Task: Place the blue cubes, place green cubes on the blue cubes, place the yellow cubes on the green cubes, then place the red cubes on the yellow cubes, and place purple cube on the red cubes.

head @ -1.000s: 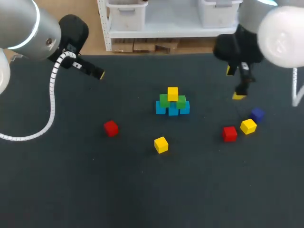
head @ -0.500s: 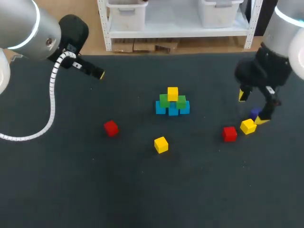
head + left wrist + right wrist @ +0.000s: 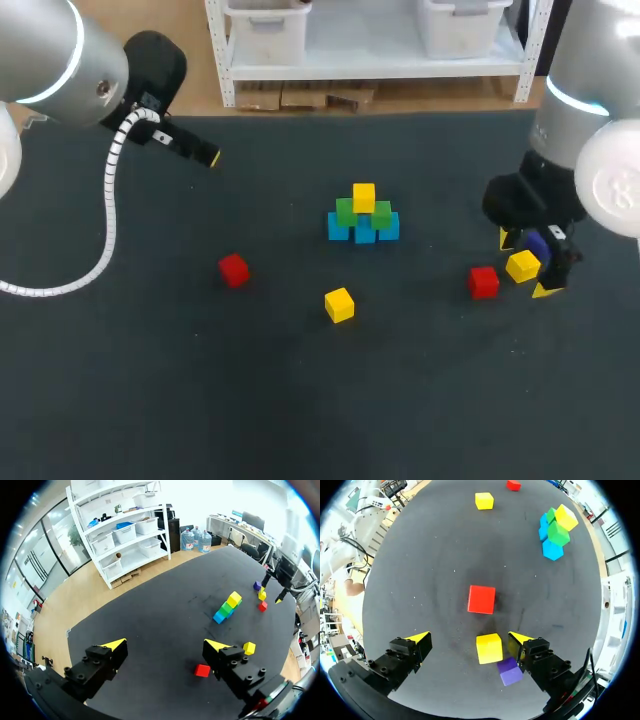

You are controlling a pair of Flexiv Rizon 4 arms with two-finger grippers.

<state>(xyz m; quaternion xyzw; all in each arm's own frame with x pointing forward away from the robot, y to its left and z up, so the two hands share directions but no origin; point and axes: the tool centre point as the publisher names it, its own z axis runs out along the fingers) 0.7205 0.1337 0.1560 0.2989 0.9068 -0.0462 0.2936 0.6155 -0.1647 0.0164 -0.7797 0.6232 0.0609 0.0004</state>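
Note:
A pyramid stands mid-table: blue cubes (image 3: 364,233) at the base, green cubes (image 3: 346,211) on them, one yellow cube (image 3: 364,197) on top. My right gripper (image 3: 525,264) is open and low at the right, straddling a loose yellow cube (image 3: 489,648). That cube lies between the fingers, nearer one of them, not gripped. The purple cube (image 3: 510,671) sits beside that finger, and a red cube (image 3: 481,599) lies just ahead. Another red cube (image 3: 233,269) and yellow cube (image 3: 339,304) lie left of centre. My left gripper (image 3: 165,644) hangs open and empty above the table's back left.
The three cubes at the right sit close together, the purple cube (image 3: 536,243) behind the yellow one (image 3: 522,266) and the red one (image 3: 483,282) to its left. The table's back edge (image 3: 330,113) runs behind the pyramid.
My right arm has swung from the back right down and forward, bringing its open gripper around the loose yellow cube at the right. The left arm and all cubes have stayed put.

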